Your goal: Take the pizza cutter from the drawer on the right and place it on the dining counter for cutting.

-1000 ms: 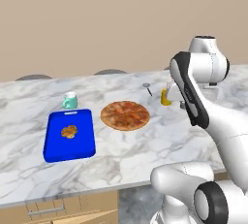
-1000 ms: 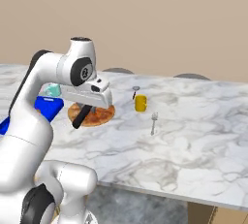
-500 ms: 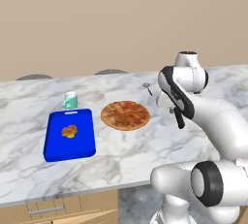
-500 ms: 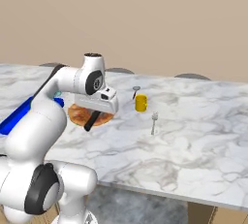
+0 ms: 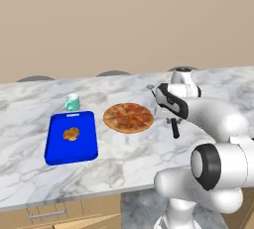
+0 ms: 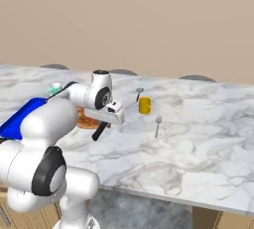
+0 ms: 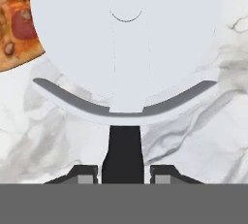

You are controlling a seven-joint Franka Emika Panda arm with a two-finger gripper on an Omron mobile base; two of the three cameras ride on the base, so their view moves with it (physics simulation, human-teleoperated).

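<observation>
- The pizza cutter point(image 7: 125, 48) is gripped by its black handle between the two dark fingertips point(image 7: 86, 173), which are closed tight against the handle's sides.
- In the hand view the cutter's long axis is seen running straight away from the gripper point(image 7: 123, 173), with the pale round wheel at the far end and the handle at the near end.
- The wheel is held above the dining counter point(image 7: 208, 136), just beside the edge of the pizza point(image 7: 14, 29).
- In the left base view the black handle point(image 5: 175, 129) is seen pointing down and slightly toward the camera, right of the pizza point(image 5: 128, 117).
- In the right base view the handle point(image 6: 99, 131) slants down and left, below the gripper point(image 6: 106, 121).
</observation>
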